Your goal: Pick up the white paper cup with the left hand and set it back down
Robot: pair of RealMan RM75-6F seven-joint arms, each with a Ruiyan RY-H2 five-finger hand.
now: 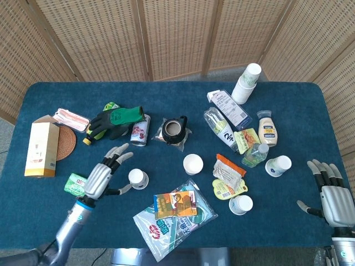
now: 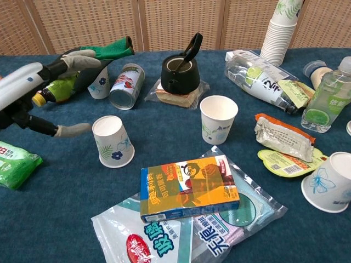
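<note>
Cup (image 2: 113,141) set upside down, released; left hand (image 1: 101,176) spread, empty, beside it; withdrawal to be made sideways, cup unbrushed

My left hand (image 1: 101,176) off white paper cup (image 1: 137,178), narrow cloth gap between thumb and cup wall. Green packet (image 1: 74,184) just beside wrist, blocks outboard side. Can (image 1: 139,131) and glove (image 1: 115,121) crowd far side. Orange box (image 1: 175,203) on plastic bags (image 1: 173,219) hems near-right. Open cloth between cup and second cup (image 1: 193,164).
</note>
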